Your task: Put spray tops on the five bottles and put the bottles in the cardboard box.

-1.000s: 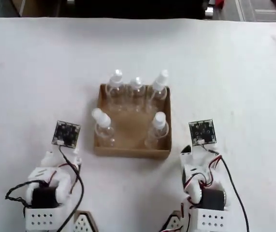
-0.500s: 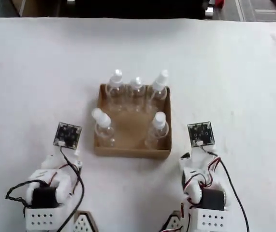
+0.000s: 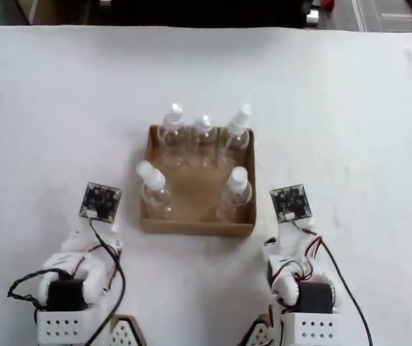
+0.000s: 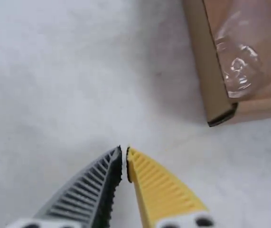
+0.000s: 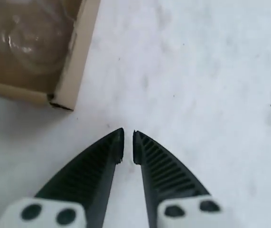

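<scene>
**Overhead and wrist views, close of packing.** The cardboard box [image 3: 198, 226] stands on the white table [image 3: 350, 108] with all five bottles [image 3: 155, 191] upright inside it. Three stand in a row along the box's far wall and two against its near wall, one toward each near corner. Each bottle carries a white spray top [image 3: 174, 112].

**Change over the last second:** the right arm [image 3: 303, 292], drawn back just off the box's near right corner, swings its wrist camera board [image 3: 290, 203] a little closer to that corner. The left arm [image 3: 68, 288], off the box's near left corner, holds its place, and the box and bottles are unmoved.

The left gripper [image 4: 124, 156] is closed and empty, its grey and yellow tips meeting above bare table beside the box's corner. The right gripper [image 5: 128, 140] is likewise closed on nothing, with only a sliver between its black tips and the box's corner near.

**Reading:** every top appears fitted and every bottle boxed, so the task looks complete. The small shift of the right arm is most likely settling into rest rather than a new reach
</scene>
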